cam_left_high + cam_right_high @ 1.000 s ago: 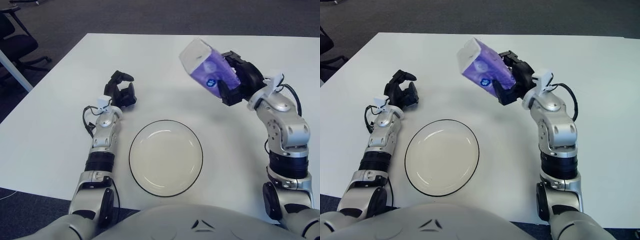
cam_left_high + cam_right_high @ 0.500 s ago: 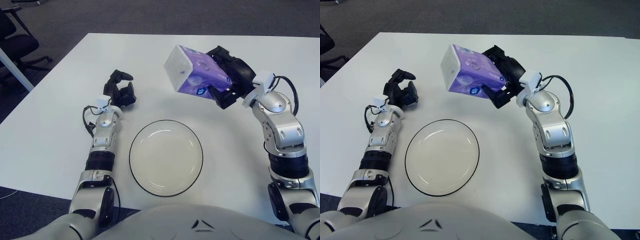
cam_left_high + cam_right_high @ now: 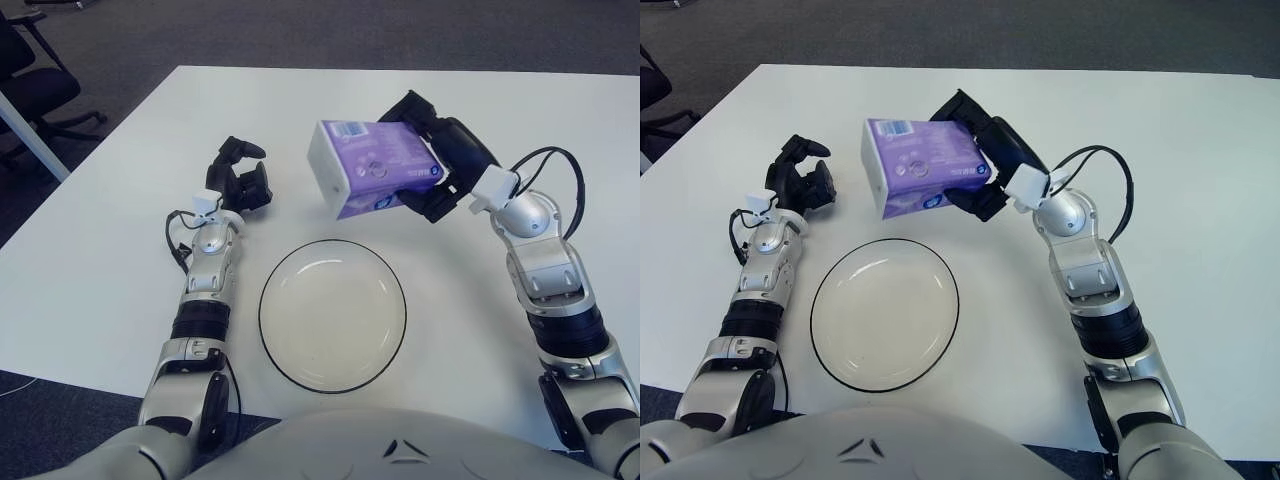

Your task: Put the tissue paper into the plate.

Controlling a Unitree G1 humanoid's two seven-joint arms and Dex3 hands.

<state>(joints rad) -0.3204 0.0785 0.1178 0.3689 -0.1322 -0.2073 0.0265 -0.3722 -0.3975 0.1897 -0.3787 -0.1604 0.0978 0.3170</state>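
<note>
I see the purple tissue paper pack [image 3: 372,178] held in the air at upper centre of the frame, tilted, its white end facing left, just above the far rim of the plate [image 3: 332,314] in the picture. My right hand [image 3: 438,158] grips the pack from its right end, black fingers wrapped over its top and underside. The plate, pale with a dark rim, lies at lower centre on the white table [image 3: 90,280] with nothing in it. My left hand [image 3: 240,183] shows at left of the plate, fingers loosely curled around nothing; whether it touches the tabletop I cannot tell from here.
</note>
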